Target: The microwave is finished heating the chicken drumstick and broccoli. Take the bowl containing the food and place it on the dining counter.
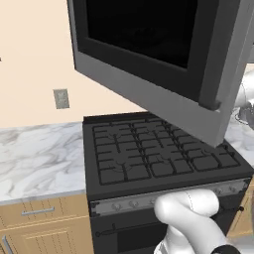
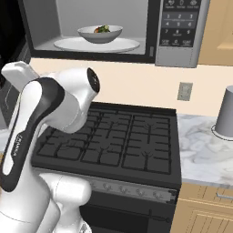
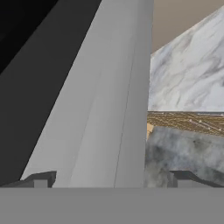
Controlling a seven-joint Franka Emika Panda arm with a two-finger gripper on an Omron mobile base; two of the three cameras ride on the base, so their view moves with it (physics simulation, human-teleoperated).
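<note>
The microwave hangs above the stove with its door swung wide open. Inside, the white-grey bowl sits on the white turntable. It holds the green broccoli and the orange-brown chicken drumstick. My gripper is open, its fingertips wide apart and right up against the outer edge of the grey door. Nothing is between them. Beyond the door edge lies a marble surface; I cannot tell whether it is the dining counter.
A black gas stove lies under the microwave, with marble worktops over light wood cabinets on both sides. A grey cylinder stands on the right worktop. My white arm rises at the stove's left front.
</note>
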